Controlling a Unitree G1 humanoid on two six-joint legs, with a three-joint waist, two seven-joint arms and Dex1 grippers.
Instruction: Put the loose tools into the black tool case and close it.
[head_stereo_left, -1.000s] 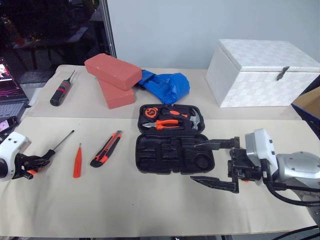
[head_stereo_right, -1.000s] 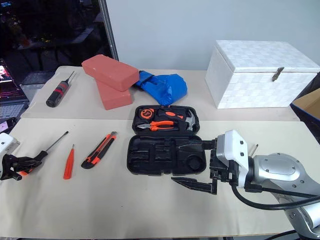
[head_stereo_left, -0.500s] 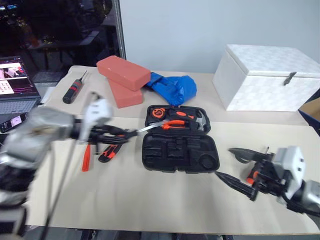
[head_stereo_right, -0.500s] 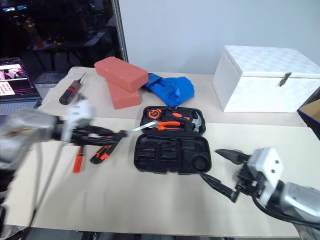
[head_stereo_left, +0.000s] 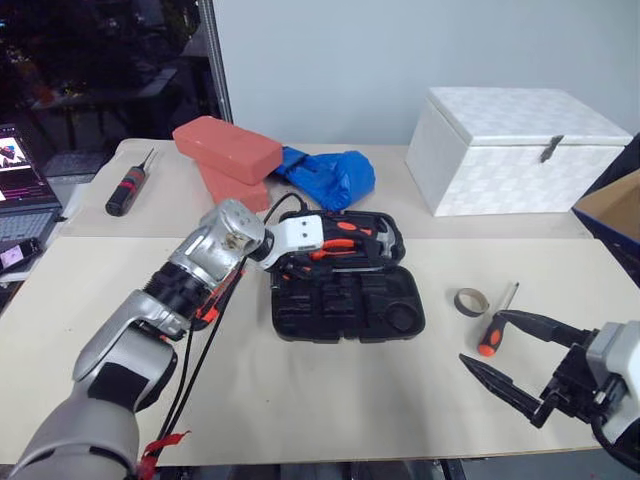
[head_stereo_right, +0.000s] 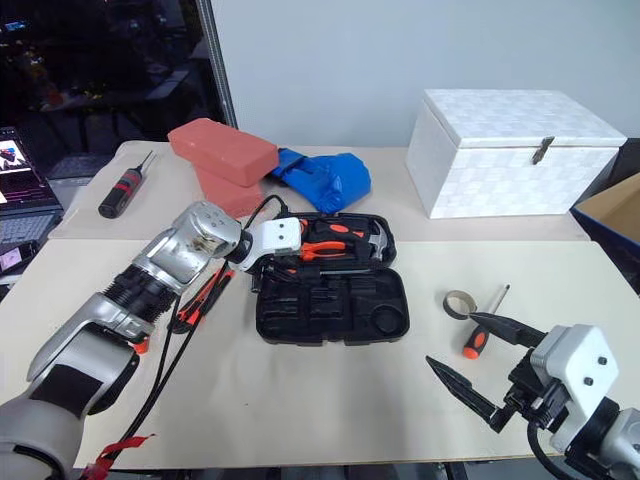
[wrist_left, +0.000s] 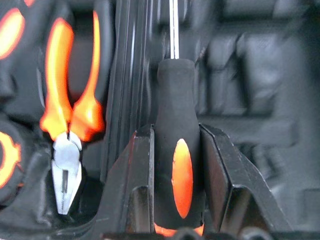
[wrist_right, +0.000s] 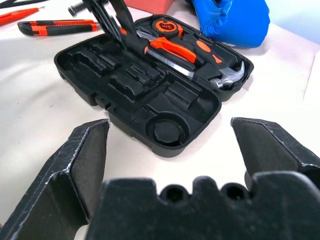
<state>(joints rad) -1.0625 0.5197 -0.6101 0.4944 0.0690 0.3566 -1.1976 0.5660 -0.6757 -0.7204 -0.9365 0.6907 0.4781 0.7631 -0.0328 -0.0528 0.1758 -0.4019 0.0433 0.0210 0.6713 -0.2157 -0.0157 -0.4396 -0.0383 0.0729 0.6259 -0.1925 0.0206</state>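
I've got the left gripper (wrist_left: 176, 150) pinching a screwdriver (wrist_left: 177, 170) over the case (head_stereo_left: 345, 305) for slotting; right gripper (head_stereo_left: 520, 350) spread at 4 o'clock.

Even, bright overhead light on the table (head_stereo_left: 330, 400); soft faint shadows. Dark room beyond its far-left corner, laptop screen (head_stereo_left: 15, 160) glowing there. Left wrist view dim, close-up, blurred; screwdriver handle (wrist_left: 180, 165) soft-focused. Right wrist fingers (wrist_right: 80, 165) defocused.

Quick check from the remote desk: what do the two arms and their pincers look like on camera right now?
The left arm is silver-grey and ribbed, with a black band, black cables alongside, a red tie, and a white wrist block. The left pincer has two black angular fingers. The right pincer has two long, black, pointed fingers on a white and black wrist housing.
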